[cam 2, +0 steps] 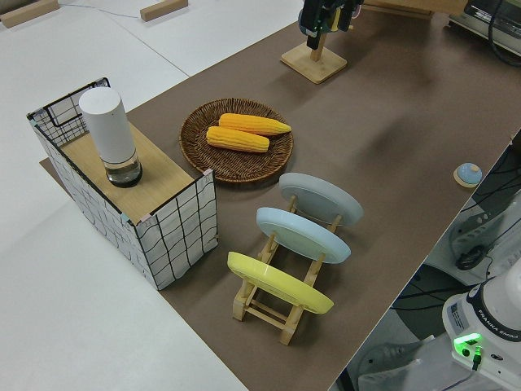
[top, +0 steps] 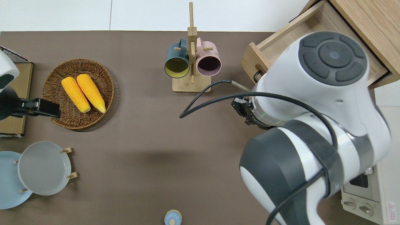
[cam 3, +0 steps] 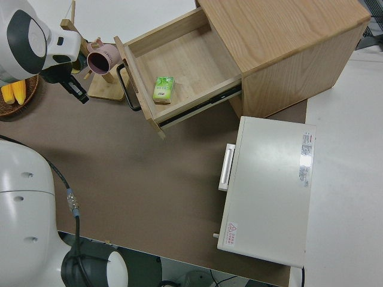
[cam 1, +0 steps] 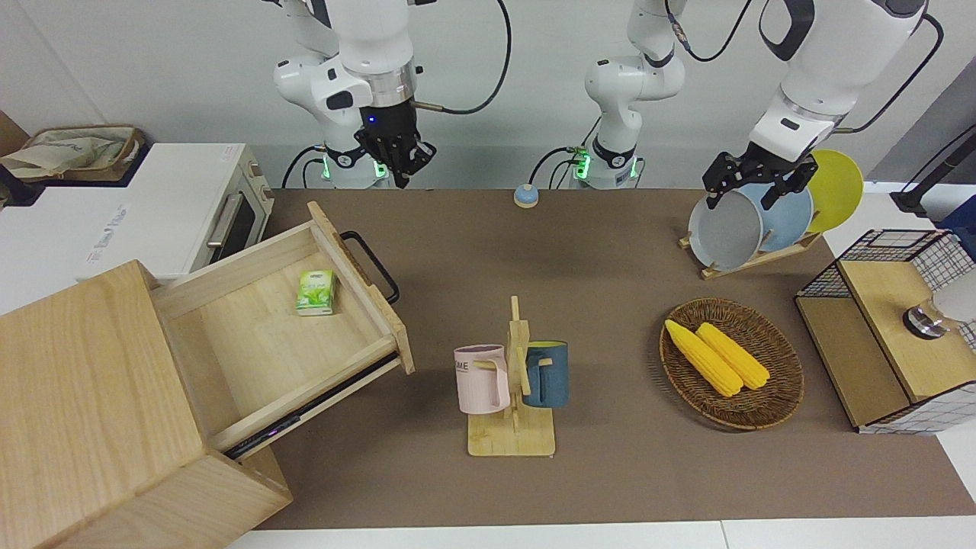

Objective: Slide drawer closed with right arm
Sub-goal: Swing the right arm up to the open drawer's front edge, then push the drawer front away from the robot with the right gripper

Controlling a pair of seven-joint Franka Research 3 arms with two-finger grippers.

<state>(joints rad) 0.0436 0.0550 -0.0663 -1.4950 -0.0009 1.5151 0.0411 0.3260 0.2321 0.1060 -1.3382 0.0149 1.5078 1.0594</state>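
Drawer stands pulled well out of the wooden cabinet at the right arm's end of the table; black loop handle on its front faces the open tabletop. Inside lies one small green carton, flat on the drawer floor, apart from the walls.

Right gripper is up in the air, fingers pointing down, nothing seen in them; open or closed: can't tell. In the overhead view the right arm hides the gripper and covers the mat just beside the drawer front. No contact w/ handle seen in the front view.

White toaster oven sits beside the cabinet, nearer to the robots.

Mug stand w/ pink mug and blue mug is mid-table, near the drawer front but apart from it. Wicker basket holds two corn cobs. Plate rack carries three plates upright. Wire-sided rack sits toward the left arm's end of the table.

Left arm parked; left gripper fingers spread apart, holding nothing
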